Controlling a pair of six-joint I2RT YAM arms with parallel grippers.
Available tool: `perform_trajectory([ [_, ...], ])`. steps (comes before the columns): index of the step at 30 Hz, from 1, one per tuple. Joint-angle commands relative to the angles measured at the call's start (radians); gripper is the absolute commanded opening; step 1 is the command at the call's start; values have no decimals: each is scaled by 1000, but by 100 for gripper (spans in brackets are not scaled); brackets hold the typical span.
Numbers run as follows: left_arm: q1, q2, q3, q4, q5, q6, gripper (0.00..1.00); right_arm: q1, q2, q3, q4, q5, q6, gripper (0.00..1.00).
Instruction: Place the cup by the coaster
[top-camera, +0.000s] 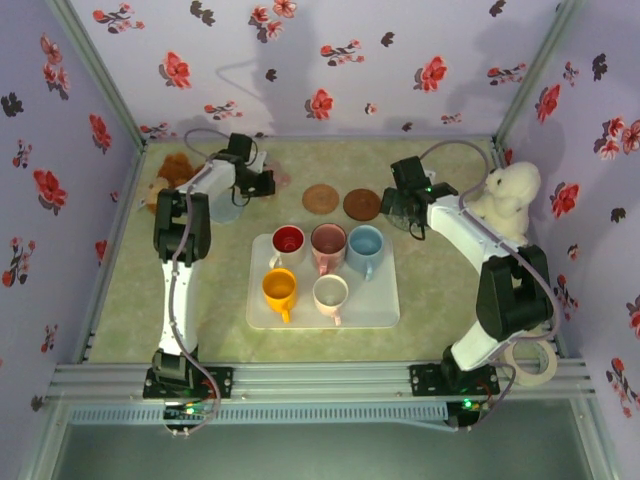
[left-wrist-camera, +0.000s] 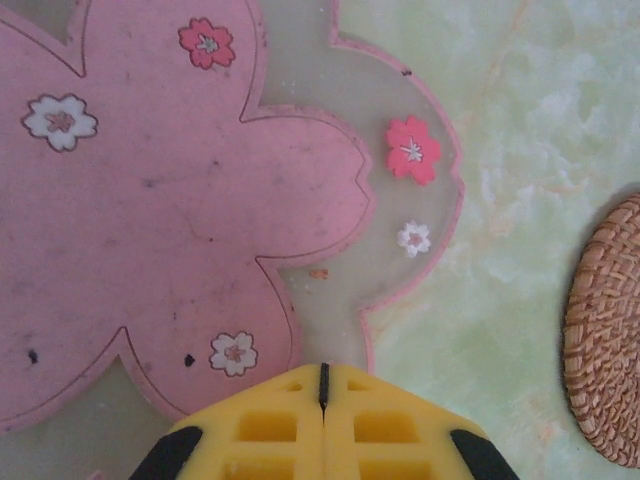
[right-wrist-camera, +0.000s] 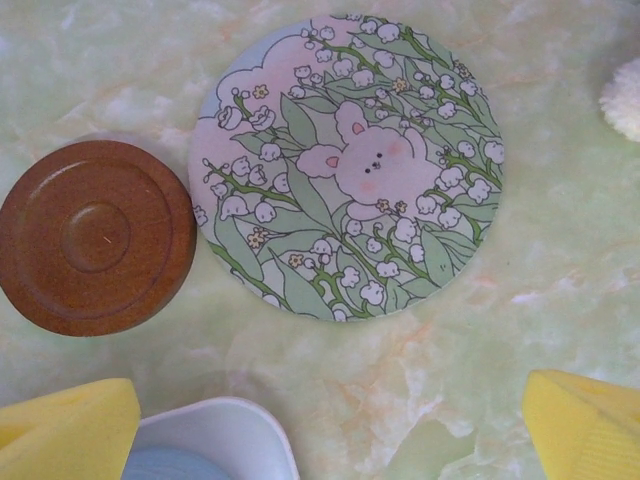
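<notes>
Left gripper (left-wrist-camera: 323, 388) is clenched, its yellow fingers pressed together on the thin edge of a pink flower-shaped coaster (left-wrist-camera: 150, 200) at the far left of the marbled green table (right-wrist-camera: 560, 250), with a woven coaster (left-wrist-camera: 610, 330) off to the right. Right gripper (right-wrist-camera: 325, 435) is spread wide and empty, hovering with a bunny-print coaster (right-wrist-camera: 350, 170) ahead of it and a wooden coaster (right-wrist-camera: 95, 235) just beside that one. Right below its fingers the blue cup (right-wrist-camera: 180, 465) peeks in at the frame's edge. It sits in the white tray (top-camera: 375, 305) alongside the red cup (top-camera: 288, 241), pink cup (top-camera: 327, 243), yellow cup (top-camera: 279, 289) and cream cup (top-camera: 330, 293), all five apart from the coasters.
</notes>
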Motion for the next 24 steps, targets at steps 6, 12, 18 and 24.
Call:
perform_trajectory([
  [6,-39,-1,-143,-166,58,5,0,-7,-33,-18,-5,29,-17,99],
  [12,-51,-8,-131,-172,97,2,0,-7,-35,-19,-1,31,-14,99],
  [18,-40,-81,-121,-118,89,-43,1,-6,-30,-14,-1,30,-18,99],
  [24,-11,-137,-53,-127,26,-97,19,-7,-23,-13,8,24,-16,99],
])
